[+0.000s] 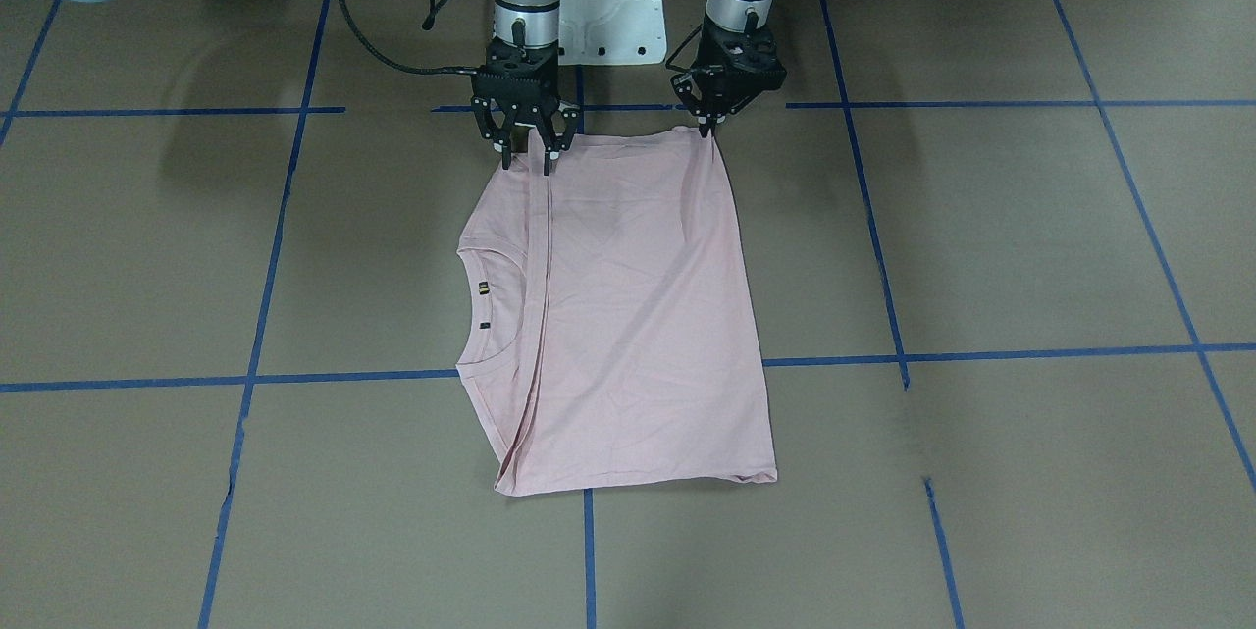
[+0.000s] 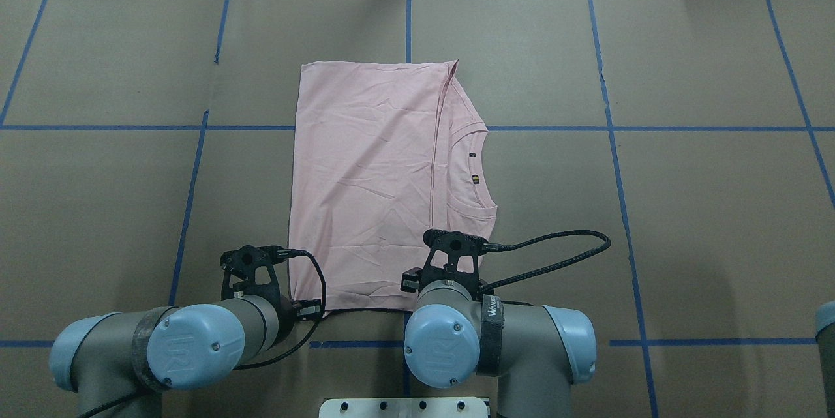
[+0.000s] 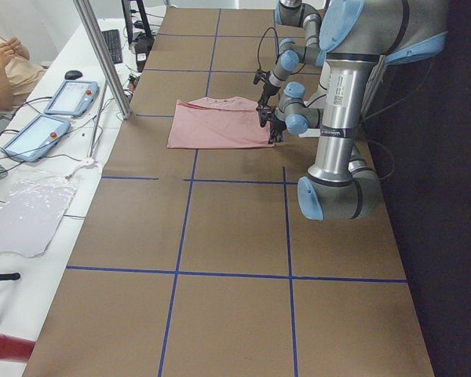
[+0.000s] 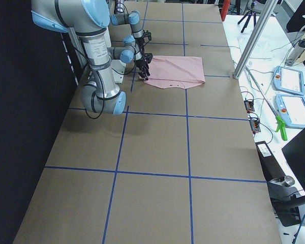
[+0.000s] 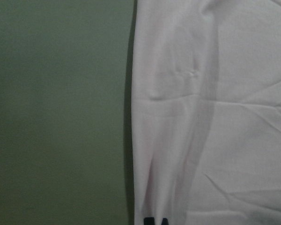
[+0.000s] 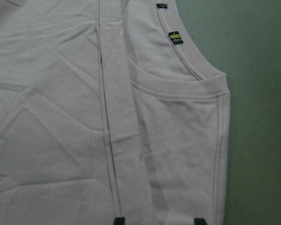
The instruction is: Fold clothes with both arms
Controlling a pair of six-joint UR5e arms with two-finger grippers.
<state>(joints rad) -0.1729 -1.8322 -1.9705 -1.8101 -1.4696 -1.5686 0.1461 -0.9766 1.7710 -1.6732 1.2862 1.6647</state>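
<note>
Where left claw (image 1: 705, 126) pinches T-shirt's (image 1: 638, 315) corner, right claw (image 1: 528, 158) spreads along edge.

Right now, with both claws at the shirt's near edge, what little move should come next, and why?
Probably close the right gripper on the T-shirt hem: its fingers stand apart astride the edge, while the left gripper already looks pinched on the other corner, fabric puckering toward it.

Soft, even overhead light; the 4 exterior views are sharp. In the front-facing view a blurred shadow lies on the table (image 1: 216, 158) at 10 o'clock. The 2 wrist views are dim, green-tinted and soft; the T-shirt (image 6: 51, 122) looks washed-out.
</note>
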